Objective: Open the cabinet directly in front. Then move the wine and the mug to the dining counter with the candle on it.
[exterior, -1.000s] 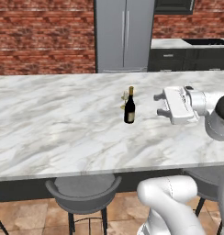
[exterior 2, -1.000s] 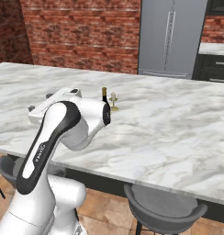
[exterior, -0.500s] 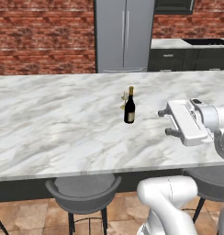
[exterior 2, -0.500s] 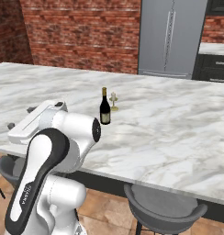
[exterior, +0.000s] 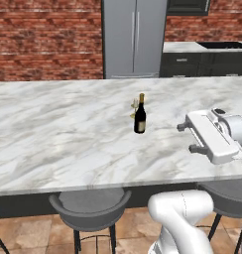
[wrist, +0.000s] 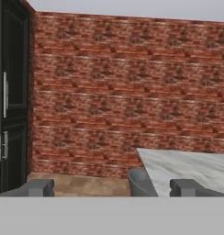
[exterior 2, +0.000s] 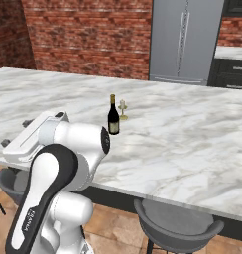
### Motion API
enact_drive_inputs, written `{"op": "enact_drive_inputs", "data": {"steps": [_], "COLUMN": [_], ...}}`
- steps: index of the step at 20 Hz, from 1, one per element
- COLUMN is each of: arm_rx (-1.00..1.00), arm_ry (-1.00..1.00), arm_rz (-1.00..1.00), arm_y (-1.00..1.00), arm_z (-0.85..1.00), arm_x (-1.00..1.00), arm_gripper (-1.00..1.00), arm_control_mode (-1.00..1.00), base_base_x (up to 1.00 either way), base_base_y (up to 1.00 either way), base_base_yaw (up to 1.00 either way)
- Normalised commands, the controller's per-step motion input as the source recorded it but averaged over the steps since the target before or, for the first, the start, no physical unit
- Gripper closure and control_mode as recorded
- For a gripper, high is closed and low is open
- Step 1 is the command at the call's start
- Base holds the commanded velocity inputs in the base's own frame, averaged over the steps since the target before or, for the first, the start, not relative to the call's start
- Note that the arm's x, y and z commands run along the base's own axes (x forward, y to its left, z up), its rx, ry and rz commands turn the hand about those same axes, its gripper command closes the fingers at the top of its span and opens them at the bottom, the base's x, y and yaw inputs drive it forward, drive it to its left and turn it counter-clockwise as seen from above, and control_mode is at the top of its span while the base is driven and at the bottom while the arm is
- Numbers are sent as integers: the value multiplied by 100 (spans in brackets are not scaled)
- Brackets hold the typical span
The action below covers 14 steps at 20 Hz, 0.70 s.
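- While the dark glass wine bottle with the gold-capped neck and pale label (exterior: 140,114) stands upright on the white-grey veined marble desk (exterior: 58,134), its placement reads as finished: it sits beside the landmark the task names, well in from every edge.
- That landmark, the tiny gold goblet-shaped candle holder (exterior: 134,106), stands just behind the bottle, on the side toward the grey steel refrigerator (exterior: 134,37), and looks to be very close to it or touching; the frames are too small to settle which.
- Well apart from the candle, near the desk's front edge on the robot's right, the white two-finger gripper (exterior: 187,138) hangs with its dark fingers spread wide and nothing between them, so it seems free for the next item.
- From the hand camera the gripper (wrist: 112,188) faces a red brick wall, with the tall black cabinet with silver bar handles (wrist: 10,101) at the left edge; its doors look closed from this angle, so whatever is inside cannot be told.
- Judging by this, the small white mug remains to be fetched.
- Round grey stools (exterior: 90,203) stand under the desk's near side.
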Motion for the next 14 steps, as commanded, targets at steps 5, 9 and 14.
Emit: {"op": "enact_drive_inputs", "data": {"steps": [5, 9, 14], "arm_rx": [0, 0, 0], "arm_ry": [0, 0, 0], "arm_rz": [0, 0, 0], "arm_y": [0, 0, 0], "arm_z": [0, 0, 0], "arm_x": [0, 0, 0], "arm_gripper": [-100, -100, -100], "arm_control_mode": [100, 100, 100], "base_base_x": [0, -14, -86], "base_base_y": [0, 0, -3], "base_base_yaw": [0, 0, 11]}}
